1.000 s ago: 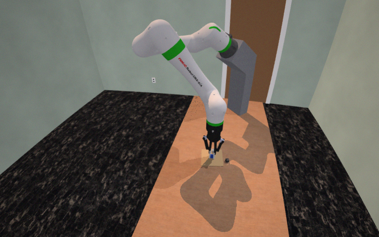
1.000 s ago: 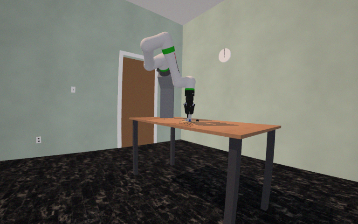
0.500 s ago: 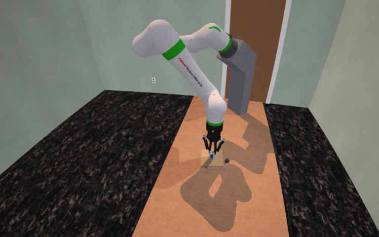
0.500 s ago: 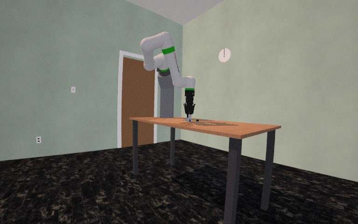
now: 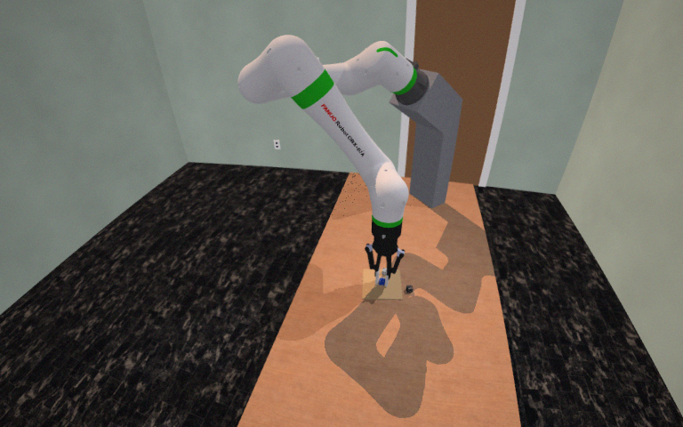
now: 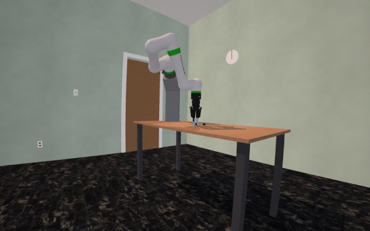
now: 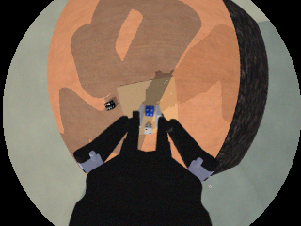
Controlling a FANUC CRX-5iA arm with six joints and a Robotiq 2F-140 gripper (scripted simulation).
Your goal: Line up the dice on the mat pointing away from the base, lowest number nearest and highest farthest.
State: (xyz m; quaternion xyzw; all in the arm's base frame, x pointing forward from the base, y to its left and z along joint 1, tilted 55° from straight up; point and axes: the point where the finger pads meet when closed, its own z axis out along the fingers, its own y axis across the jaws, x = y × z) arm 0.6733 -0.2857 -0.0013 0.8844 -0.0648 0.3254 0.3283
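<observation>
Worktop [image 5: 301,382] [image 6: 259,133] [image 7: 61,66] of orange-brown wood stretches out on every side of the mat, with broad shadows falling across it near the mat. The white arm [image 5: 347,125] [image 6: 177,65], banded in green, arches high above the mat and comes down over it. Its grey pedestal [image 5: 428,150] [image 6: 172,103] stands well apart from the mat, at the door end of the worktop. The black gripper [image 5: 381,281] [image 6: 195,123] [image 7: 150,109] points down at the mat, its jaws a narrow way apart, one on each side of the blue die and not clamped on it; whether either side brushes the die cannot be made out. The mat [image 5: 370,292] [image 7: 129,96] is tan and square-looking, lying flat on the worktop. Of the three dice, the blue die [image 5: 381,281] [image 6: 196,124] [image 7: 150,110] sits over the mat's middle part, between the fingertips. The white die [image 5: 384,271] [image 6: 191,123] [image 7: 148,128] is near the mat's pedestal-side edge, just beside the blue one; whether it lies fully on the mat is hard to tell. The black die [image 5: 408,288] [image 6: 204,124] [image 7: 110,104] rests on the worktop just beside the mat, off it. The pips are too small to count surely.

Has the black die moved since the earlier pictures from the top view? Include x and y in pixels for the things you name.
No. In the top view the black die [image 5: 408,289] [image 6: 204,124] [image 7: 110,104] keeps its place just beside the mat [image 5: 370,292] [image 7: 127,96], off its edge.
</observation>
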